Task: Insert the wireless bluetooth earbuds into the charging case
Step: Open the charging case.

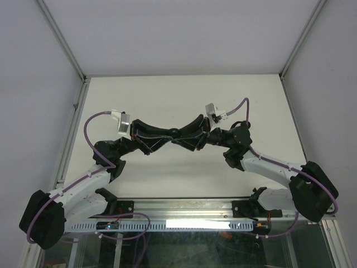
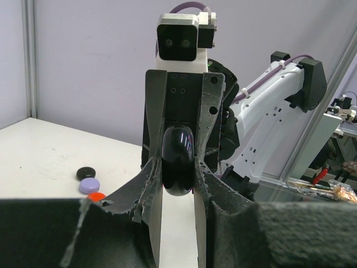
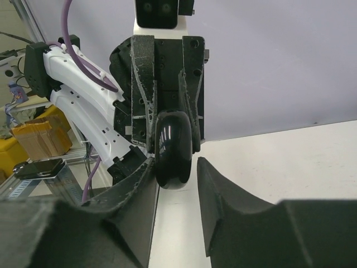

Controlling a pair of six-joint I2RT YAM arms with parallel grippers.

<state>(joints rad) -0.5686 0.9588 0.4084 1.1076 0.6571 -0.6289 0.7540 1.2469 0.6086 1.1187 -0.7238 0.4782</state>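
Note:
A glossy black charging case hangs edge-on above the table, with my left gripper shut on it. My right gripper meets it tip to tip from the other side. Its jaws stand open around the same case: one finger touches it and a narrow gap shows at the other. In the top view the left gripper and right gripper join mid-table, and the case shows as a small black bulge between their fingertips. Small rounded black, lavender and red pieces lie on the table; I cannot tell whether they are earbuds or cases.
The white table is walled at the back and on both sides. An aluminium rail runs along the near edge between the arm bases. Beyond that edge, cardboard boxes stand outside the cell.

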